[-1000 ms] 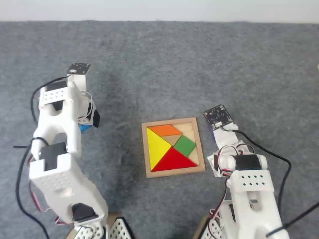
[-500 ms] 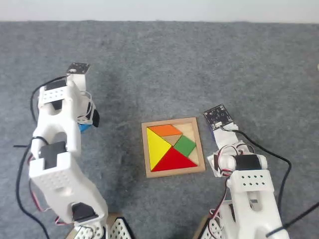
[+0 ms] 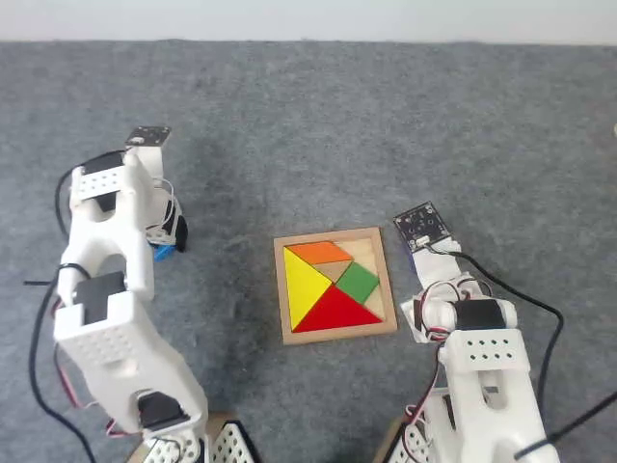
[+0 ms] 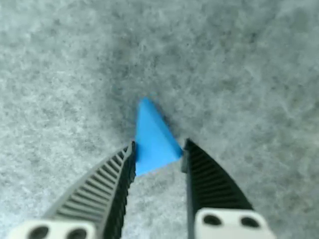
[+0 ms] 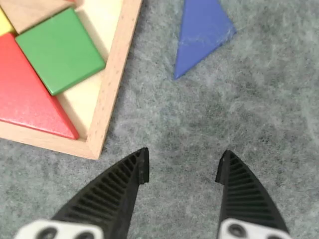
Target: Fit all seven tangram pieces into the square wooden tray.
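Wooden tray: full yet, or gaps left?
Not full. Bare wood shows in the tray beside the green square; the dark blue triangle lies outside on the mat, the light blue triangle in the left gripper.

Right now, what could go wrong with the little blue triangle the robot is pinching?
The left gripper pinches the light blue triangle only at its fingertips, so it might twist or slip out. The bare gaps in the wooden tray beside the green square look tight; the triangle could catch on an edge.
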Robot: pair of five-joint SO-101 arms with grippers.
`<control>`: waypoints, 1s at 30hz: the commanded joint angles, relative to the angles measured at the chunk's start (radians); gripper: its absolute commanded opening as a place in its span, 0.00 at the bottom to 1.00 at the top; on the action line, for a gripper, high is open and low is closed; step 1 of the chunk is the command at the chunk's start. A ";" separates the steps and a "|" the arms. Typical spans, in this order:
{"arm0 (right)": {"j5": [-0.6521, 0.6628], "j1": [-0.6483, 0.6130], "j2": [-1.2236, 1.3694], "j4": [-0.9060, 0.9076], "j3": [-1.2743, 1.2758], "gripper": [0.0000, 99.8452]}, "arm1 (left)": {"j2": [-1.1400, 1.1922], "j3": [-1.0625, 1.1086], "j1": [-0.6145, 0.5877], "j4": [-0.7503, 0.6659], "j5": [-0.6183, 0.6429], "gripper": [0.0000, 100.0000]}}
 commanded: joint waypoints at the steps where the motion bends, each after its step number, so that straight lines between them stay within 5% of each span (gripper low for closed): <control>1: -0.008 0.012 -0.002 -0.019 -0.003 0.24 | -0.006 -0.012 -0.002 0.020 -0.052 0.07; 12: -0.009 0.012 -0.004 -0.021 -0.003 0.24 | -0.020 -0.016 0.006 0.025 -0.078 0.01; 15: -0.011 0.012 -0.004 -0.022 -0.003 0.24 | -0.052 -0.073 0.044 0.117 -0.074 0.01; 21: -0.012 0.067 -0.015 -0.016 -0.012 0.24 | -0.321 -0.128 0.255 0.311 -0.005 0.01; 30: -0.012 0.173 -0.223 0.042 0.008 0.23 | -0.681 0.142 0.647 0.256 0.080 0.01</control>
